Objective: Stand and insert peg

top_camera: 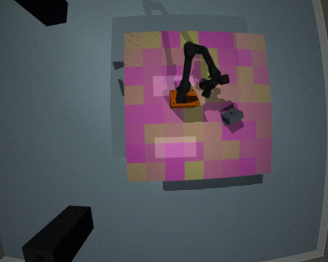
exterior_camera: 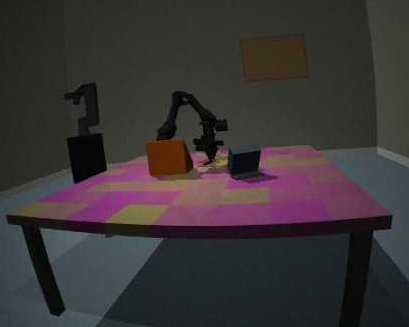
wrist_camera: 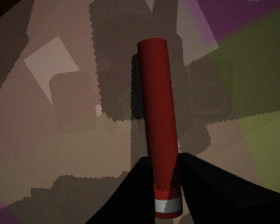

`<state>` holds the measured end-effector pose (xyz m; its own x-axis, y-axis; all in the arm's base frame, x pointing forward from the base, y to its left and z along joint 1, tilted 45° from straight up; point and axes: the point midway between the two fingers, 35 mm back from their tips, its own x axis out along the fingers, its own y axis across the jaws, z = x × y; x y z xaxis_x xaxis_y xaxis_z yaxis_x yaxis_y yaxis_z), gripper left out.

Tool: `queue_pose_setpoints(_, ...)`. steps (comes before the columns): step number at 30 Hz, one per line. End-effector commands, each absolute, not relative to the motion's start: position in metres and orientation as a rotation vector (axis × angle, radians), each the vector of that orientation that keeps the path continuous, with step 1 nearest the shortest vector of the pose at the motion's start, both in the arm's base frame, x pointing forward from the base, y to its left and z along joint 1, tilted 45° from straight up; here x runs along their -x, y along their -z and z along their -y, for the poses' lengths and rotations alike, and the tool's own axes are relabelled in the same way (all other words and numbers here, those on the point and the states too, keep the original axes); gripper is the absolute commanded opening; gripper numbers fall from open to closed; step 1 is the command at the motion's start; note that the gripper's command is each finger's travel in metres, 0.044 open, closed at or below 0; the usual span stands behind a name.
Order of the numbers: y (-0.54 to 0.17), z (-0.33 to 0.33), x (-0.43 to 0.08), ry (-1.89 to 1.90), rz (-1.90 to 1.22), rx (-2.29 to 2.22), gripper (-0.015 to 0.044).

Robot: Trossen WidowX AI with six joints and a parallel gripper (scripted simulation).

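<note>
The red peg (wrist_camera: pixel 159 95) (exterior_camera: pixel 208 163) has a white band at its near end, low in the wrist view. It is roughly lying, at or just above the table top; whether it touches cannot be told. My gripper (wrist_camera: pixel 164 163) (exterior_camera: pixel 212 159) is shut on the peg, a little inward of the white band, and the plain end reaches away from the fingers. In the top view the arm hides the peg. The dark grey sloped panel (top_camera: pixel 232 118) (exterior_camera: pixel 243 162) stands apart from the gripper, with a small dark hole in its face in the top view; the exterior view does not show the hole.
The orange base block (top_camera: pixel 184 104) (exterior_camera: pixel 167 158) of the arm stands on the patchwork table (top_camera: pixel 175 130) (exterior_camera: pixel 226 212). The panel is to the right of the base in the top and exterior views. Dark pillars stand on the floor away from the table.
</note>
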<state>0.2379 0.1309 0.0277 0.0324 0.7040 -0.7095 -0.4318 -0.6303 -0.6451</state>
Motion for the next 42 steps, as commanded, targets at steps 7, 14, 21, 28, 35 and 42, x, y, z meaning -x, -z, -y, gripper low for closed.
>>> queue_pose_setpoints(7, -0.033, -0.13, -0.233, -1.656, 0.248, 1.546, 0.0051)
queue_pose_setpoints(14, -0.036, -0.129, -0.23, -1.606, 0.215, 1.593, 0.0051)
queue_pose_setpoints(21, -0.039, -0.128, -0.226, -1.555, 0.183, 1.639, 0.0051)
queue_pose_setpoints(28, -0.042, -0.128, -0.223, -1.503, 0.15, 1.683, 0.0051)
queue_pose_setpoints(35, -0.044, -0.128, -0.219, -1.45, 0.118, 1.727, 0.0051)
queue_pose_setpoints(42, -0.047, -0.128, -0.215, -1.396, 0.085, 1.768, 0.0051)
